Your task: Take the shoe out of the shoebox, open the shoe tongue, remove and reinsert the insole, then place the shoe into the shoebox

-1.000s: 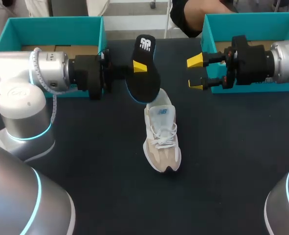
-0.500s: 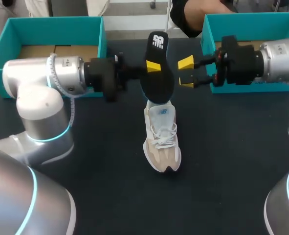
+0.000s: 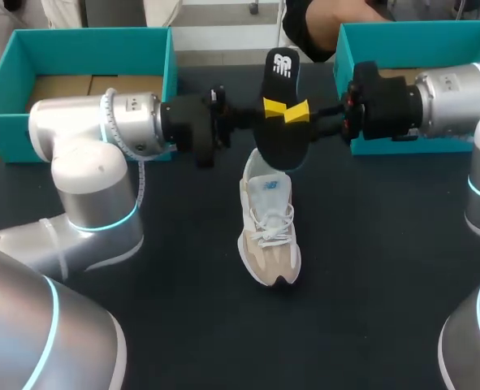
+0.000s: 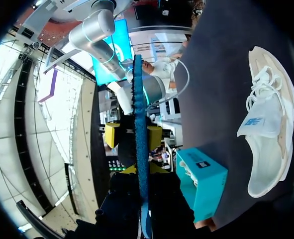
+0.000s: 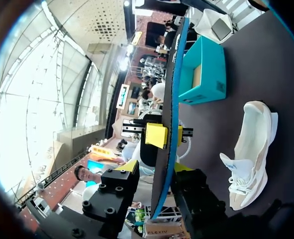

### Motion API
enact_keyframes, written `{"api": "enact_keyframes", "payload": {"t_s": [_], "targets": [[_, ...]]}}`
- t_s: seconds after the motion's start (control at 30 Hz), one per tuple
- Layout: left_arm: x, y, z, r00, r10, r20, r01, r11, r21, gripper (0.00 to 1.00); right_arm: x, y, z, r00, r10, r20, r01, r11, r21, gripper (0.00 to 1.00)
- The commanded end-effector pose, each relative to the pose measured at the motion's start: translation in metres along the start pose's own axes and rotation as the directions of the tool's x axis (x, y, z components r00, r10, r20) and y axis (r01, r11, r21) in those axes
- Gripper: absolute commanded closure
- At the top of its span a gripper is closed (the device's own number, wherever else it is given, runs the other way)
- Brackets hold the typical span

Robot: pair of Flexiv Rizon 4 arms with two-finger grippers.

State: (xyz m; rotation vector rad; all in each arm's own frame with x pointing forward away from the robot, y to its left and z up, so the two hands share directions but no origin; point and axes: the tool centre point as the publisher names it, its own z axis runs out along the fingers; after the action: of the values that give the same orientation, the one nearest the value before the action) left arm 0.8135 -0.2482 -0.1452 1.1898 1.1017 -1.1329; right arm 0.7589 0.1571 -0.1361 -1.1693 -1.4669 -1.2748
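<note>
Shoe (image 3: 268,223) unboxed, lay mid-surface (image 3: 386,268), toe near. Insole (image 3: 282,134) out, upright above heel, left hand (image 3: 274,108) clenched on it. Right hand (image 3: 298,110) straddled insole, apparently unclenched. Remaining: reinsert insole, rebox shoe.

Insole (image 3: 282,145) shifted right, right pincer (image 3: 295,111) now straddling it

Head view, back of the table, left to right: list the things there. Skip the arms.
left box → insole → right box. The shoe lies nearer, in line with the insole, so it is left out of the order.
</note>
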Motion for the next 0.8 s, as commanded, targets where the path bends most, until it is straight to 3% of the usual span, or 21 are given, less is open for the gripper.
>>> {"api": "enact_keyframes", "payload": {"t_s": [0.03,0.63,0.8], "targets": [[0.0,0.002,0.005,1.0,0.008,0.011,-0.008,1.0,-0.003,1.0,-0.002,0.0,0.004,1.0,0.004,0.0,-0.004,1.0,-0.002,0.7],[-0.012,-0.008,0.016,0.998,0.028,0.057,-0.028,1.0,0.008,1.0,-0.006,0.0,0.006,1.0,0.008,-0.008,-0.008,1.0,-0.028,0.85],[-0.013,-0.01,0.018,0.998,0.023,0.051,-0.024,1.0,0.016,1.0,-0.008,-0.002,0.006,1.0,0.008,-0.007,-0.008,0.999,-0.036,1.0]]}}
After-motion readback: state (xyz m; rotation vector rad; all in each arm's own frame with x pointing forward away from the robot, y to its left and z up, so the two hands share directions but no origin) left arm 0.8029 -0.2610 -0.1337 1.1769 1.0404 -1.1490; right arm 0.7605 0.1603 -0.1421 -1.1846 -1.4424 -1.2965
